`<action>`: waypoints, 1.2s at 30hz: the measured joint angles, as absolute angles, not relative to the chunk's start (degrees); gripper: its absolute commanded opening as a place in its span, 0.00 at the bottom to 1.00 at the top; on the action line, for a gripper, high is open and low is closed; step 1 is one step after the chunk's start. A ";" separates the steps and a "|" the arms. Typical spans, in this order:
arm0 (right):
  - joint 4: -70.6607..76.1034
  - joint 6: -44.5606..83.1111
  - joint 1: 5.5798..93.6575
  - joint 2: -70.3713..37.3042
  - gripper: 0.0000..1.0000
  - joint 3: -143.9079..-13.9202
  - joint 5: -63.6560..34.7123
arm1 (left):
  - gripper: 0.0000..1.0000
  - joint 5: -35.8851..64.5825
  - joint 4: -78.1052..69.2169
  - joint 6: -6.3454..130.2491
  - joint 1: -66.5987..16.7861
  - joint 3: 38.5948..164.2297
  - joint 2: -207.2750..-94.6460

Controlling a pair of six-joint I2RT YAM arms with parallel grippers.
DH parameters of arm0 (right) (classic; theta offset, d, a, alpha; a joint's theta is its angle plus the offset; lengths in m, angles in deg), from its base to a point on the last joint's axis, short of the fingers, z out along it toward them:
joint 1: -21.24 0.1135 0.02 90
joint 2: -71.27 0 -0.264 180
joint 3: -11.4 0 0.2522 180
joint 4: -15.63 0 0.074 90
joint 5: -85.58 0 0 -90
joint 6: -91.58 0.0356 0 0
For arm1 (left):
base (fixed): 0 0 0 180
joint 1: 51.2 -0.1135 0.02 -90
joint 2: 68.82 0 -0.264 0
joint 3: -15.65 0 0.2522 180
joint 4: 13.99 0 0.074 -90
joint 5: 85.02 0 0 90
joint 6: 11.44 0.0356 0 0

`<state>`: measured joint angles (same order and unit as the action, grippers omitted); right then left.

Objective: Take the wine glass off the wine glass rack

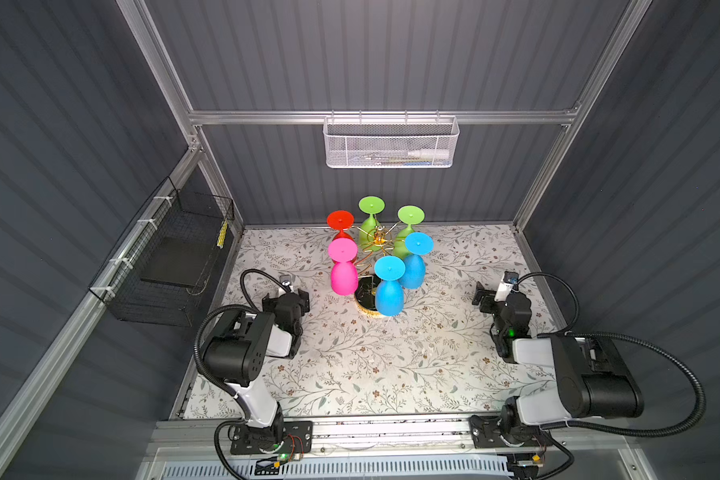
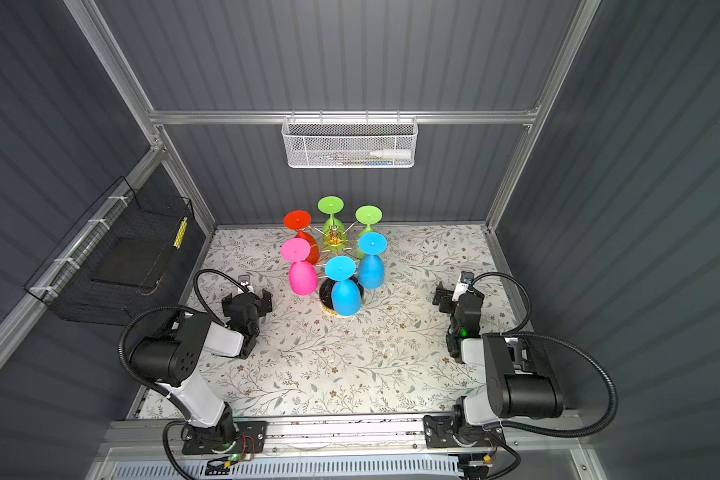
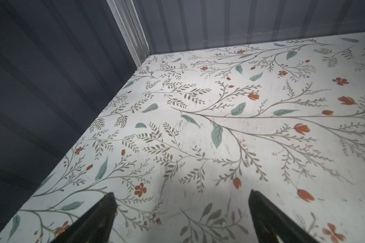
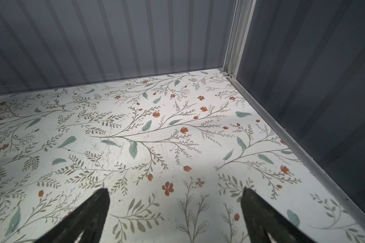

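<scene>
**Both arms folded low; six glasses hanging on the rack**

In both top views the left arm is sitting folded at the lower left of the frame, elbow raised and wrist pointing toward the back wall. The left gripper (image 1: 287, 296) is hanging low over the floral table (image 1: 391, 361). In the left wrist view its fingertips (image 3: 108, 206) are standing wide apart with only tabletop between them. The right arm is mirroring this pose at the lower right. The right gripper (image 1: 499, 293) is likewise spread wide and empty, as its fingertips (image 4: 101, 199) are showing. Both grippers are well apart from the wine glass rack (image 1: 378, 237), which is standing at the centre of the frame, toward the back of the table. Six wine glasses are hanging on it bowl down and foot up:

- two blue (image 1: 389, 297) (image 1: 412, 270)
- two green (image 1: 371, 205) (image 1: 410, 216)
- one red (image 1: 340, 220)
- one pink (image 1: 343, 278)

One white mesh basket (image 1: 391, 145) is hanging at the upper centre. One black wire basket (image 1: 163, 257) is hanging at the left.
</scene>
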<state>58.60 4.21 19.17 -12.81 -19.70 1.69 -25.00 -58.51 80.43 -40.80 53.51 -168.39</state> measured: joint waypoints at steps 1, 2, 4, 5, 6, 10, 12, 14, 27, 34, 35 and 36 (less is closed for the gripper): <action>58.58 4.21 19.15 -12.81 0.99 -19.70 1.65 | 1.00 -25.00 -58.51 80.43 -40.80 53.51 -168.39; 58.56 4.21 19.13 -12.81 0.99 -19.70 1.54 | 1.00 -25.00 -58.53 80.43 -40.80 53.51 -168.39; 58.56 4.21 19.13 -12.81 0.99 -19.70 1.51 | 1.00 -25.00 -58.53 80.43 -40.80 53.51 -168.39; 58.54 4.21 19.13 -12.81 0.99 -19.70 1.49 | 1.00 -24.98 -58.51 80.43 -40.80 53.51 -168.39; 58.54 4.21 19.13 -12.81 0.99 -19.70 1.49 | 1.00 -25.00 -58.51 80.41 -40.80 53.51 -168.39; 58.47 4.23 19.13 -12.81 0.99 -19.70 1.49 | 1.00 -25.00 -58.51 80.41 -40.80 53.51 -168.39; 58.38 4.23 19.13 -12.81 0.99 -19.70 1.47 | 1.00 -25.00 -58.53 80.43 -40.80 53.51 -168.39; 58.36 4.32 19.13 -12.81 0.99 -19.70 1.47 | 1.00 -24.98 -58.53 80.41 -40.80 53.51 -168.39; 58.36 4.36 19.13 -12.81 0.99 -19.70 1.32 | 1.00 -25.00 -58.51 80.41 -40.80 53.51 -168.39; 57.40 4.62 19.13 -12.06 0.99 -19.75 1.82 | 1.00 -25.00 -58.86 80.43 -40.80 53.44 -168.39; 55.58 4.62 19.24 -10.93 0.99 -19.99 2.24 | 1.00 -24.98 -59.58 80.43 -40.78 53.16 -168.34; 52.61 4.58 19.59 -9.13 0.99 -20.71 3.02 | 1.00 -24.93 -60.30 80.45 -40.78 52.48 -167.91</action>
<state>52.61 4.58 19.59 -9.13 -20.71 3.02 -24.93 -60.30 80.45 -40.78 52.48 -167.91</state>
